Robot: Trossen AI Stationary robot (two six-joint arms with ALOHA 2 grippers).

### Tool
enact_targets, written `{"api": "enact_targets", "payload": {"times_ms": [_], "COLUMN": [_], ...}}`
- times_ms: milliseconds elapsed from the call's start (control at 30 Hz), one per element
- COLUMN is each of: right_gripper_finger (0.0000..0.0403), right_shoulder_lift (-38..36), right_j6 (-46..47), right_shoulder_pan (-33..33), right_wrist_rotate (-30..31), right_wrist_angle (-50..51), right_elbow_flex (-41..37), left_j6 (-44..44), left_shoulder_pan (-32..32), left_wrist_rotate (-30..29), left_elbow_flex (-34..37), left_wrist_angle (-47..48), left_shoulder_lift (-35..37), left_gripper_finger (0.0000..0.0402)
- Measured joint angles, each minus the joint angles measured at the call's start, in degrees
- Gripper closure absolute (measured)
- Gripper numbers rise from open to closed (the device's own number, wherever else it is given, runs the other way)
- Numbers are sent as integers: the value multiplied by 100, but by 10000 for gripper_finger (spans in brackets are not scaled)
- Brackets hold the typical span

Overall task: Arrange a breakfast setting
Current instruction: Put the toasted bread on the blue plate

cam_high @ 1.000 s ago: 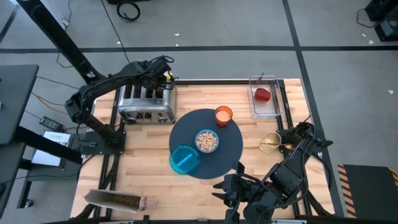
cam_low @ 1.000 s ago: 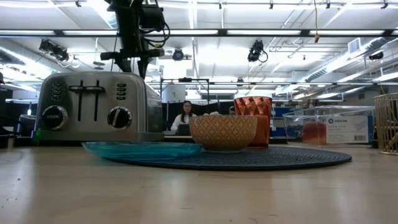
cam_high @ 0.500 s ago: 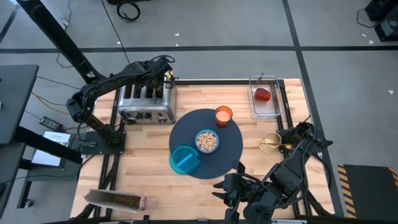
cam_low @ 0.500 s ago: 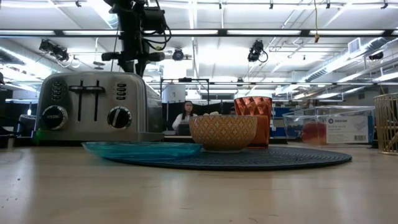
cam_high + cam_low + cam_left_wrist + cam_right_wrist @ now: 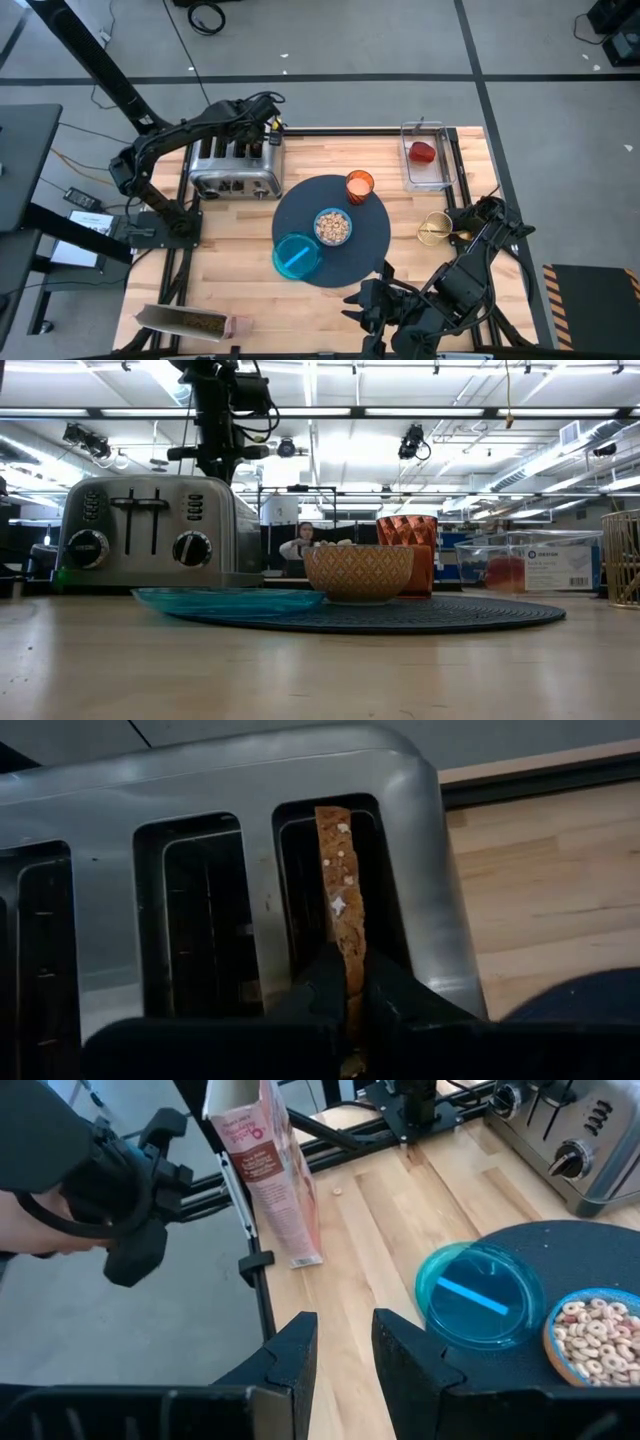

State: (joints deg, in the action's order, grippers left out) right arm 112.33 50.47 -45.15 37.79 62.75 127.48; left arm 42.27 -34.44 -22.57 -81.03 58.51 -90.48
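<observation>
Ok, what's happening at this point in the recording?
The left hand is over the toaster, pinching the toast slice that stands in a slot. The mat already holds the teal plate, cereal bowl and orange cup. The right hand waits open at the table's near edge.
</observation>
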Motion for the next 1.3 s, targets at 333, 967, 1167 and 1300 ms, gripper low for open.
{"api": "enact_targets", "payload": {"times_ms": [333,967,1167,1300], "right_gripper_finger": [296,296,295,295], "right_shoulder_lift": [0,-90,-90,-90], "right_j6": [-182,-837,-1115,-1429], "right_shoulder_pan": [0,70,170,256], "right_wrist_rotate": [-14,-12,-127,-308], "right_wrist_angle": [127,150,119,80], "right_elbow_flex": [0,0,0,0], "left_j6": [-6,-143,-203,-106], "left_shoulder_pan": [26,142,423,722], "left_wrist_rotate": [-8,-9,-9,30], "left_elbow_flex": [4,4,2,2], "left_wrist_angle": [7,-34,-44,-43], "left_shoulder_lift": [122,1666,2278,2622], "left_gripper_finger": [380,382,386,387]}}
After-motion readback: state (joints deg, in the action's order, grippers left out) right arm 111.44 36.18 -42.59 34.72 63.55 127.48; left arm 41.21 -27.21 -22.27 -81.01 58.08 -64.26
